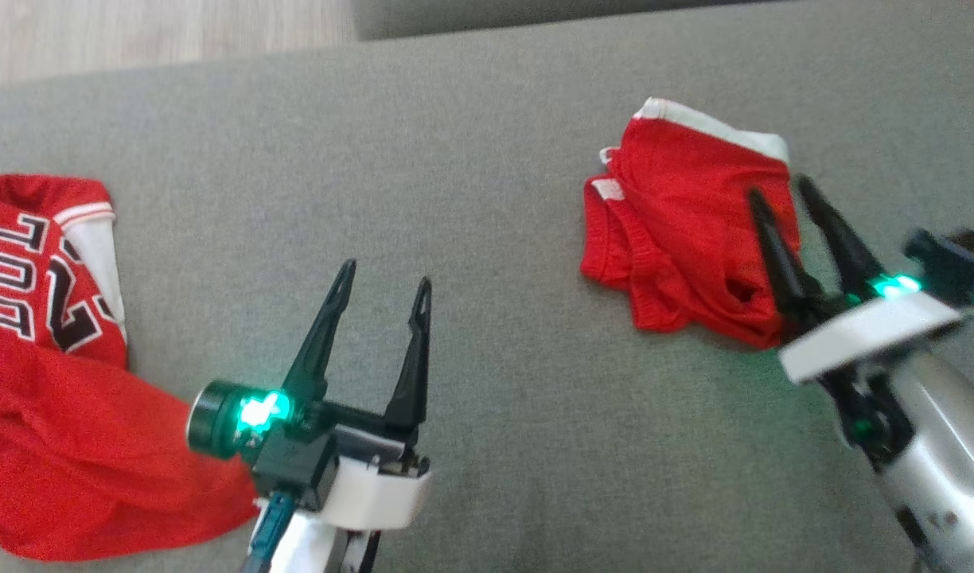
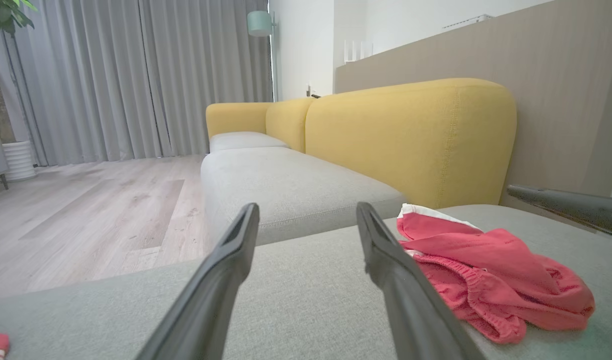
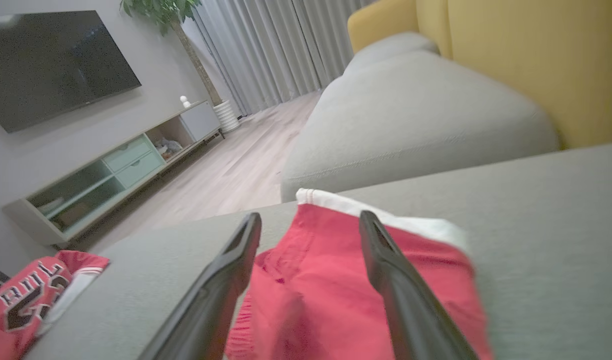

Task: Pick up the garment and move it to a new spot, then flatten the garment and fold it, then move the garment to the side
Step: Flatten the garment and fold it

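the left gripper (image 1: 387, 271) hangs over the flat grey woven sofa cushion (image 1: 495, 159), its two dark fingers spread wide and holding nothing. beside its wrist, on the cushion's left part, lies a rumpled red basketball jersey with black-and-white lettering (image 1: 49, 382). the right gripper (image 1: 780, 187) is likewise spread apart and empty, its fingers over the crumpled red fabric shorts with a white band (image 1: 678, 231). these lie on the cushion's right part, well apart from the jersey; whether the tips touch the cloth i cannot tell. behind the shorts rises a mustard-yellow upholstered backrest (image 2: 411, 140), and a second grey seat section (image 2: 286, 185) runs on alongside it. beyond lie a pale wood plank floor (image 2: 86, 210), long grey pleated curtains (image 2: 136, 75), a low grey-green media cabinet (image 3: 111, 170), a dark wall-mounted flat screen (image 3: 51, 60) and a leafy green plant (image 3: 161, 10).
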You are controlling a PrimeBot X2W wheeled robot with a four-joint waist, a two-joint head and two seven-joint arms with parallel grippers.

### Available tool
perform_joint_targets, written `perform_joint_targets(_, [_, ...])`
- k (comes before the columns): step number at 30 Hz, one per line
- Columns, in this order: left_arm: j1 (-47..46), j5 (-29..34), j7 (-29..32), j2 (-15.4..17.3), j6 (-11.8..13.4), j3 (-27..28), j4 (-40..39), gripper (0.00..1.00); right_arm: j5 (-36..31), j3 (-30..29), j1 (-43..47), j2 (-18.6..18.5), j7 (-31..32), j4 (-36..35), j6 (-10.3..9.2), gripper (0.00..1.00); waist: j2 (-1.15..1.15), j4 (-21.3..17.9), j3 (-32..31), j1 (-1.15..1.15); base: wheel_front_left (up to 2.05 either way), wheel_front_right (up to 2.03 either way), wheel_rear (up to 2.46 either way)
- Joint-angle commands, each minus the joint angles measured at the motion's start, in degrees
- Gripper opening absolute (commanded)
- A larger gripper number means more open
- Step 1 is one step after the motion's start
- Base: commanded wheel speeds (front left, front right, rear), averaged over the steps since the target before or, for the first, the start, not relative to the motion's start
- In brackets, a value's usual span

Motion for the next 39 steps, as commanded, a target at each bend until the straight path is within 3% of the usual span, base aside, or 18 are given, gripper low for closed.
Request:
perform_joint_targets(1, [0.4,-0.4,-0.3,-0.4,0.1,2.2,-1.5,1.00,-1.6,-0.9,2.2,-1.3,-0.9,-1.3,-0.04,1.00,0.00,-0.4,-1.7,0.00,0.00,0.00,0.00])
perform_joint_targets(8, [5.0,-2.4,-0.3,-1.1,0.4,4.7,-2.5,1.00,-7.6,-10.8,14.4,0.5,-2.1,-2.3,-0.04,1.00,0.00,-0.8,-7.9,0.00,0.00,0.00,0.00])
perform_joint_targets(12, [8.6,-3.0,-0.3,-1.4,0.8,6.2,-4.3,1.00,-12.0,-16.5,20.8,3.4,-2.2,-5.2,-0.04,1.00,0.00,-0.5,-11.1,0.00,0.00,0.00,0.00])
perform_joint_targets(18, [14.0,-2.6,-0.3,-1.7,0.8,7.4,-3.9,1.00,-19.8,-20.2,28.2,7.6,-2.2,-7.8,-0.04,1.00,0.00,-0.3,-14.5,0.00,0.00,0.00,0.00])
perform_joint_targets(19, [14.4,-2.5,-0.3,-1.7,0.6,7.5,-3.8,1.00,-20.5,-20.5,28.7,8.2,-2.2,-8.0,-0.04,0.81,0.00,-0.2,-14.6,0.00,0.00,0.00,0.00])
perform_joint_targets(20, [14.6,-2.4,-0.3,-1.7,0.5,7.6,-3.6,1.00,-21.3,-20.9,28.9,8.7,-2.2,-8.1,-0.04,0.00,0.00,-0.2,-14.7,0.00,0.00,0.00,0.00])
perform_joint_targets(24, [14.5,-2.0,-0.3,-1.8,-0.1,7.5,-3.2,1.00,-22.6,-20.1,26.5,9.6,-2.2,-5.2,-0.04,0.00,0.00,0.1,-13.9,0.00,0.00,0.00,0.00])
perform_joint_targets(32, [12.6,-2.7,-0.3,-1.8,-1.6,4.6,-2.2,1.00,-23.4,-14.3,6.6,7.8,1.6,12.4,-0.04,0.00,0.00,4.1,-10.5,0.00,0.00,0.00,0.00])
perform_joint_targets(34, [12.0,-5.4,-0.3,-1.8,-2.1,3.9,-1.8,1.00,-23.3,-12.5,2.5,8.0,2.2,17.2,-0.04,0.00,0.00,5.0,-9.6,0.00,0.00,0.00,0.00])
perform_joint_targets(39, [10.4,-5.6,-0.3,-1.8,-2.7,3.4,-0.6,1.00,-23.9,-9.4,-3.7,9.4,1.6,27.0,-0.04,0.00,0.00,6.2,-7.8,0.00,0.00,0.00,0.00])
